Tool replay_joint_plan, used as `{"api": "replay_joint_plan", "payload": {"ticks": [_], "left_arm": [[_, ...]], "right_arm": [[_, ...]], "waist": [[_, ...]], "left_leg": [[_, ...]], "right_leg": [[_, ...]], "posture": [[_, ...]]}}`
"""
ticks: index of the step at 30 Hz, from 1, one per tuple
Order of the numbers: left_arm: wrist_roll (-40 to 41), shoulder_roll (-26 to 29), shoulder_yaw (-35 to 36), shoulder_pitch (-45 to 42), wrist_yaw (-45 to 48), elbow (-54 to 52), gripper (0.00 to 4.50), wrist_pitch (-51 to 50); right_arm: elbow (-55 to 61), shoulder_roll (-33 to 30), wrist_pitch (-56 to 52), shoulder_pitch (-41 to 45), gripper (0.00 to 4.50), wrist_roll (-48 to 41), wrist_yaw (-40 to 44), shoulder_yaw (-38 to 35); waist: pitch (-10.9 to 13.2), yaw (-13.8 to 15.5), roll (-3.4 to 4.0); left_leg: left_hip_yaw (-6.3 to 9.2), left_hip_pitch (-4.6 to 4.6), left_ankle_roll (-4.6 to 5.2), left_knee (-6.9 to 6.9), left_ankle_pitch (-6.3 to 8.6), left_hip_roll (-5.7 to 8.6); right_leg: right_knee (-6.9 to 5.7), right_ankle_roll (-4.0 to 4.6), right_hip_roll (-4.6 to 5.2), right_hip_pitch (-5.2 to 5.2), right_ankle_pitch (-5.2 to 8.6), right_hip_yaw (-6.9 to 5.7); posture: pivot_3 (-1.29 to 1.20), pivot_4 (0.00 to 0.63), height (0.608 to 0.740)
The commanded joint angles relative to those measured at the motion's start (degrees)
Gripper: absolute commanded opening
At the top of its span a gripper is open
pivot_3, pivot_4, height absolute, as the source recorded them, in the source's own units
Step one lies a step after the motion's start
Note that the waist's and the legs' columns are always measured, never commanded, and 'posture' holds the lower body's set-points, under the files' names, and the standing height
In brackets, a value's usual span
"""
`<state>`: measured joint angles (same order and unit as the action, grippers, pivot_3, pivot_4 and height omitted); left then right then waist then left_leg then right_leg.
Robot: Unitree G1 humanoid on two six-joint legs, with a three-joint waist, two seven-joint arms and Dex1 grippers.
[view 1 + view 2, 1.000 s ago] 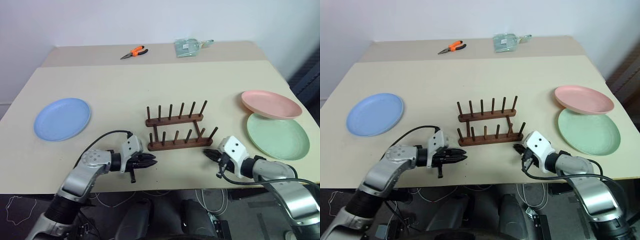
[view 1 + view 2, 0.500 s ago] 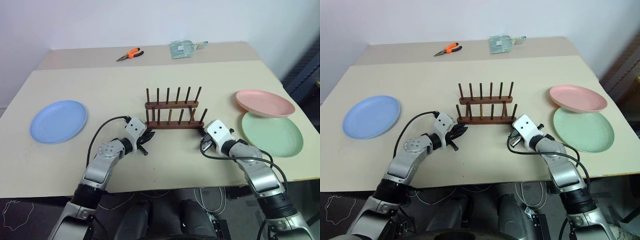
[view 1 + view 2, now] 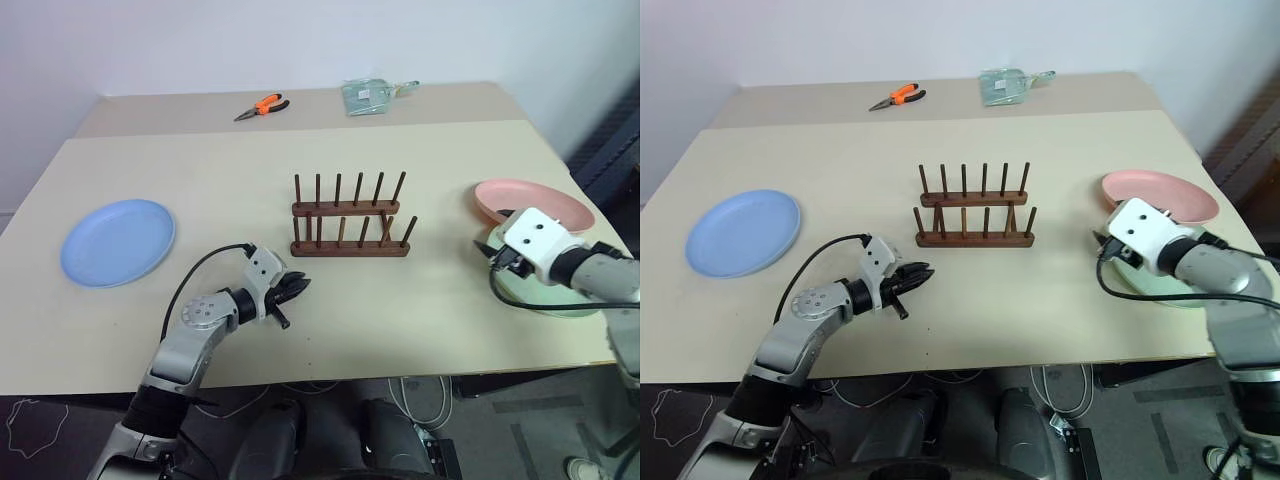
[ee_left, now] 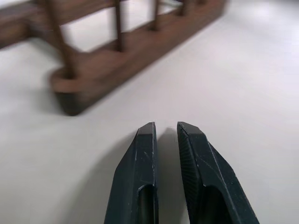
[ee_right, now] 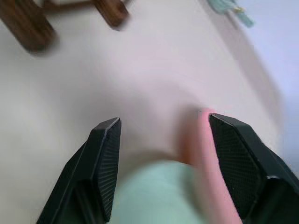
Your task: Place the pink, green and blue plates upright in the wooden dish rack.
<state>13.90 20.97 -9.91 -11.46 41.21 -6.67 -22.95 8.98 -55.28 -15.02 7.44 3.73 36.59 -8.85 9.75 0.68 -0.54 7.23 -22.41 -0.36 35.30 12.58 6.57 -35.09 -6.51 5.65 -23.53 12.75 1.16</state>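
Right gripper [image 5: 161, 163], jaws wide, hovers at the pink plate [image 3: 1160, 194] overlapping the green plate [image 5: 154, 196] right of the empty wooden dish rack [image 3: 973, 214]; plates likely light, stiff, slick: pinch the raised rim; left gripper [image 4: 170, 140] nearly closed, empty.

The place looked like a robotics lab or test room rather than a home kitchen. A plain beige table [image 3: 200, 160] stood against a bare white wall [image 3: 200, 40] at the top of the frame, with a second tabletop butted behind it. Orange-handled pliers [image 3: 262, 104] and a clear packet [image 3: 372, 96] lay at the upper centre, tools beside dishware. Loose cables [image 3: 420, 405] trailed on the dark floor along the bottom edge, under the table.
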Motion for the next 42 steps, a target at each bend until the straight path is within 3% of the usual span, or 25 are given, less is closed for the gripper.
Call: {"api": "replay_joint_plan", "payload": {"ticks": [1, 7, 10, 14, 22, 23, 26, 28, 30, 35, 42], "left_arm": [[2.98, -0.7, 0.19, -1.28, 1.71, -3.69, 0.67, -0.82], [3.95, -2.23, 0.34, -2.39, 0.7, -5.28, 0.67, -1.83], [3.94, -1.76, 0.45, -1.48, 0.46, -6.83, 0.67, -2.16], [4.26, -1.19, 1.12, -0.11, -0.16, -8.4, 0.67, -2.67], [4.24, -0.51, 1.59, 0.65, -0.71, -8.84, 0.67, -2.8], [4.22, -0.5, 1.68, 0.59, -0.75, -8.67, 0.67, -2.71], [3.85, -0.57, 1.85, 0.25, -0.76, -7.35, 0.67, -1.71], [3.65, -0.56, 1.82, 0.11, -0.68, -7.05, 0.67, -1.35], [3.71, -0.71, 2.14, -0.13, -0.68, -6.79, 0.67, -1.11], [3.84, -0.62, 2.39, 0.03, -0.45, -7.01, 0.67, -1.2], [3.81, -0.28, 2.43, 0.29, -0.14, -7.36, 0.67, -1.39]], "right_arm": [[-7.28, -2.33, 3.29, 3.31, 3.1, 6.46, -3.79, 1.44], [-27.76, -1.43, 11.77, 12.69, 3.1, 16.71, -11.15, 10.43], [-32.97, -0.65, 14.11, 15.35, 2.26, 18.65, -13.21, 12.65], [-33.45, 0.26, 15.03, 16.66, 0.17, 18.45, -13.77, 12.51], [-21.32, 0.68, 15.46, 16.75, 0.03, 16.45, -17.14, 7.12], [-18.74, 1.96, 14.51, 16.94, 0.03, 14.41, -17.01, 5.58], [3.76, 19.46, -4.74, 20.4, 0.03, -23.92, -14.82, -6.31], [11.1, 24.03, -13.06, 20.4, 0.03, -35.65, -15.48, -10.27], [17.09, 29.56, -18.95, 19.92, 0.03, -47.73, -22.13, -13.01], [24.56, 35.46, -25.56, 17.19, 0.03, -58.96, -32.06, -12.12], [28.16, 35.52, -27.83, 12.97, 0.03, -59.97, -35.41, -7.69]], "waist": [[0.01, 0.01, -0.01], [0.06, -0.28, 0.0], [0.08, -0.17, 0.01], [0.1, -0.28, 0.05], [0.21, -0.25, 0.19], [0.22, -0.25, 0.19], [0.36, -1.28, 0.02], [0.38, -1.32, 0.08], [0.38, -0.54, 0.05], [0.38, 0.15, 0.07], [0.39, -0.15, 0.13]], "left_leg": [[0.0, 0.0, 0.01, 0.0, 0.0, 0.0], [-0.13, 0.01, 0.02, 0.0, -0.01, -0.01], [-0.15, 0.01, 0.02, -0.03, -0.01, -0.01], [-0.18, 0.0, 0.03, -0.04, -0.01, -0.01], [-0.2, 0.0, 0.03, -0.02, 0.0, 0.0], [-0.21, 0.0, 0.03, -0.02, 0.0, -0.01], [-0.18, 0.01, -0.02, -0.01, 0.04, -0.21], [-0.1, 0.01, -0.03, -0.02, 0.04, -0.28], [0.1, -0.05, -0.03, -0.02, 0.04, -0.26], [0.2, -0.14, -0.04, -0.01, 0.06, -0.03], [0.05, -0.23, -0.04, -0.08, 0.06, -0.11]], "right_leg": [[0.01, 0.01, 0.0, 0.0, 0.0, 0.0], [-0.02, 0.04, 0.0, -0.04, -0.01, 0.07], [-0.01, 0.03, -0.01, -0.06, -0.01, 0.08], [-0.01, 0.02, -0.02, -0.08, -0.02, 0.12], [-0.03, 0.02, -0.03, -0.1, -0.02, 0.16], [-0.04, 0.01, -0.03, -0.11, -0.02, 0.17], [-0.04, -0.01, -0.11, -0.1, -0.07, 0.2], [-0.11, -0.12, -0.17, -0.14, -0.15, 0.2], [-0.09, -0.11, -0.19, -0.13, -0.14, 0.07], [0.01, 0.06, -0.08, -0.13, -0.04, 0.0], [-0.07, 0.06, -0.07, -0.41, -0.05, 0.09]], "posture": [[0.0, 0.15, 0.739], [0.0, 0.15, 0.739], [0.0, 0.15, 0.739], [0.0, 0.15, 0.739], [0.0, 0.15, 0.739], [0.0, 0.15, 0.739], [0.0, 0.15, 0.739], [0.0, 0.15, 0.739], [0.0, 0.15, 0.739], [0.0, 0.15, 0.739], [0.0, 0.15, 0.739]]}}
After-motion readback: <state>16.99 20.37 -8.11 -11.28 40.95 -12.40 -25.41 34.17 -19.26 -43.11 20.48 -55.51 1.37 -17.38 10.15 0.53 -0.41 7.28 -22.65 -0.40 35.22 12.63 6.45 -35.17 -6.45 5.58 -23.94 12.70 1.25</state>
